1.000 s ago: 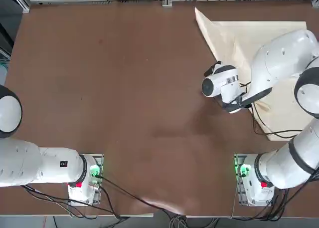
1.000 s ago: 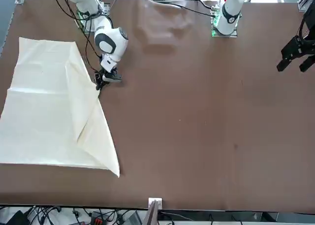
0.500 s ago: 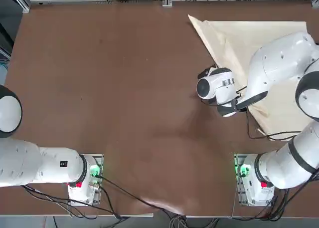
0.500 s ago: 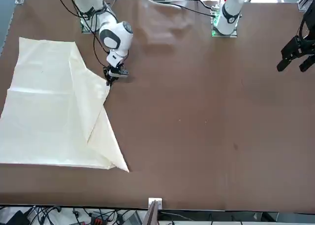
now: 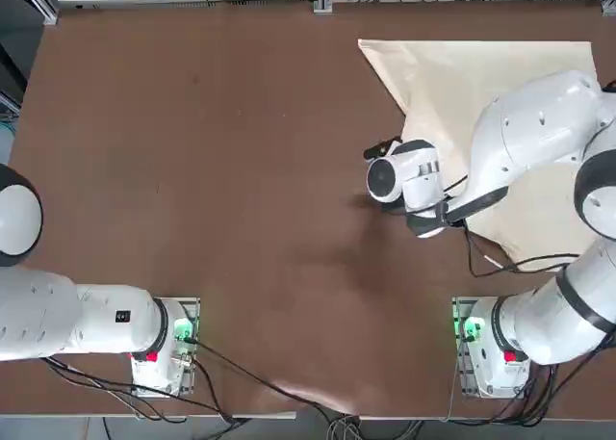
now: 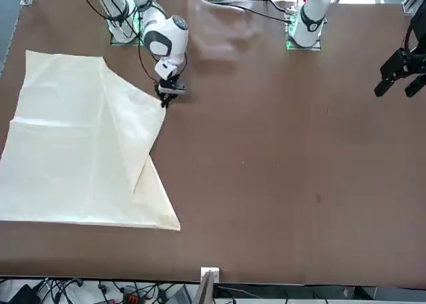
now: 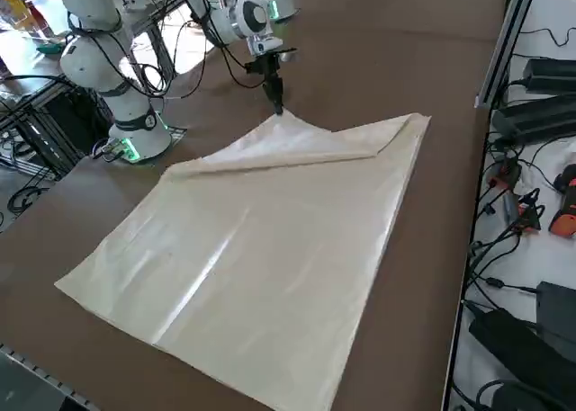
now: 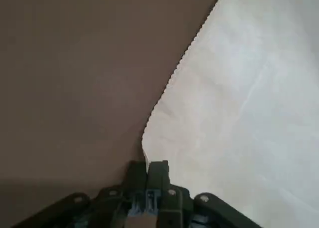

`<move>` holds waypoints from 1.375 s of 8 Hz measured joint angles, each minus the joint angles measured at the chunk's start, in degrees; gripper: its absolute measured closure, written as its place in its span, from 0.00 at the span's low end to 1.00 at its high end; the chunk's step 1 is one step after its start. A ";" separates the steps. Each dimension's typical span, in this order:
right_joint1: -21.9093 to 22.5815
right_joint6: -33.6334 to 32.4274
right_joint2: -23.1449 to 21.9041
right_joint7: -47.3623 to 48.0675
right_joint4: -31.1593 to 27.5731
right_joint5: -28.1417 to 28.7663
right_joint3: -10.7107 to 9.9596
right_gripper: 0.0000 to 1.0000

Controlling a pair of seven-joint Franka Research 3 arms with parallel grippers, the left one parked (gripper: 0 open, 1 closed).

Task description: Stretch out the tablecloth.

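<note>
The cream tablecloth (image 5: pixel 500 84) lies on the robot's right part of the brown table, with one flap still folded over itself (image 6: pixel 133 138). My right gripper (image 6: pixel 164 99) stands low at the cloth's pulled-out corner, shut on that corner. From the right side the fingers (image 7: pixel 277 105) pinch the raised tip of the tablecloth (image 7: pixel 270 240). The wrist view has the closed fingertips (image 8: pixel 148 167) on the edge of the tablecloth (image 8: pixel 239 98), with bare table beside it. Seen from overhead, the wrist hides the fingers.
The brown table (image 5: pixel 212 151) stretches wide toward the robot's left of the cloth. The parked left arm's hand (image 6: pixel 403 71) hangs at the far side. Cables and gear (image 7: pixel 531 114) lie off the table beyond the cloth's right edge.
My right gripper has moved toward the table's middle, dragging the cloth's corner with it. The folded flap has opened wider and its far tip has shifted the same way.
</note>
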 joint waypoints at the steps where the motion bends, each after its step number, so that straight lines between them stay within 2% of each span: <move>1: 0.02 0.14 0.01 0.69 1.13 2.04 1.72 0.99; 3: 0.03 0.14 0.01 1.78 3.57 5.60 4.85 0.99; 5: 0.02 -0.87 0.03 4.65 4.85 6.51 7.17 0.99; 11: -0.35 -2.31 0.28 10.78 4.04 6.76 11.22 0.99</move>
